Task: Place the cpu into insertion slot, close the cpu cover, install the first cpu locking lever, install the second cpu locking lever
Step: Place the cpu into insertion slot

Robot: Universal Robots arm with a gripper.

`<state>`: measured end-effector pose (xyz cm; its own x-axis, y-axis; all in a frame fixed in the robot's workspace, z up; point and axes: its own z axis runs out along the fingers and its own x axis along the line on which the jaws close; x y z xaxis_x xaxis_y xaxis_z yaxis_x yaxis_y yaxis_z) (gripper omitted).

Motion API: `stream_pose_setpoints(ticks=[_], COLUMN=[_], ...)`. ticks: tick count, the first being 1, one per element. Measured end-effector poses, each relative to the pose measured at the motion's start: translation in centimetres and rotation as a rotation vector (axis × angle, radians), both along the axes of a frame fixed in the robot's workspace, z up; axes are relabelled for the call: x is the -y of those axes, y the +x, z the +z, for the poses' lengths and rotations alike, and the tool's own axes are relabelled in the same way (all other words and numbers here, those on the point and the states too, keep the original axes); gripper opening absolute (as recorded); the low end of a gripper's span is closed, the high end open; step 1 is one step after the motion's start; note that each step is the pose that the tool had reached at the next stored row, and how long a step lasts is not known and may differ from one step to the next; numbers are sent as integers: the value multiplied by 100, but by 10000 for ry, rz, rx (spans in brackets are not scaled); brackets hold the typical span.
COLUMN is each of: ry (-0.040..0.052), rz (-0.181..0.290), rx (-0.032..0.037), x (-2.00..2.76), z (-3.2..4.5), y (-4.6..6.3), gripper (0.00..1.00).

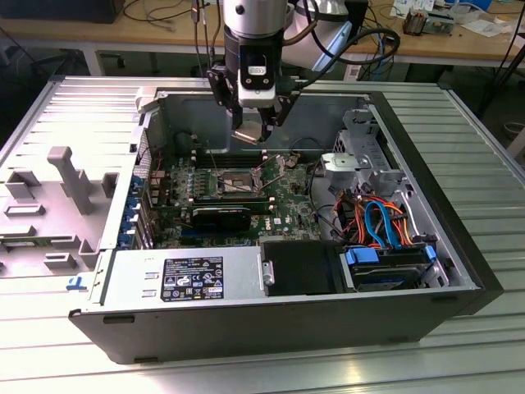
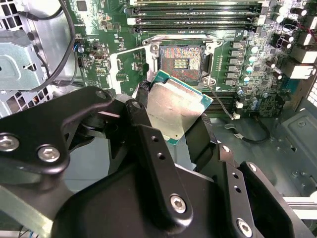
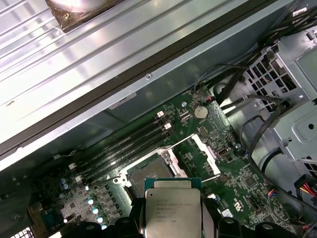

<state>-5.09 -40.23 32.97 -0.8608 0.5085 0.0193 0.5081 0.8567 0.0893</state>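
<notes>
My gripper [image 1: 250,131] is shut on the cpu [image 1: 248,130], a flat square chip with a silvery top and green edge, held by its sides above the open computer case. The second wrist view shows the cpu [image 2: 176,106] tilted between the black fingers [image 2: 143,106], hanging over the green board. The insertion slot [image 2: 181,59] lies below and a little apart from it, its dark centre uncovered. In the first wrist view the cpu [image 3: 172,208] hangs just short of the insertion slot [image 3: 148,173]. The cpu cover [image 3: 207,154] stands swung open beside the slot.
Long black memory slots [image 2: 198,20] run beside the socket. A black block [image 1: 221,217] sits on the board, and a power supply [image 1: 189,279] fills the case's front. A drive cage [image 1: 361,156] and blue and orange cables [image 1: 377,222] crowd the exterior view's right.
</notes>
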Motion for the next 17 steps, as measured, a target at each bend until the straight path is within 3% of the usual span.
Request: stream_pose_setpoints(ticks=[17], ry=[0], rz=[-342], rx=[0], x=[0], z=[-4], y=[0], gripper=[55])
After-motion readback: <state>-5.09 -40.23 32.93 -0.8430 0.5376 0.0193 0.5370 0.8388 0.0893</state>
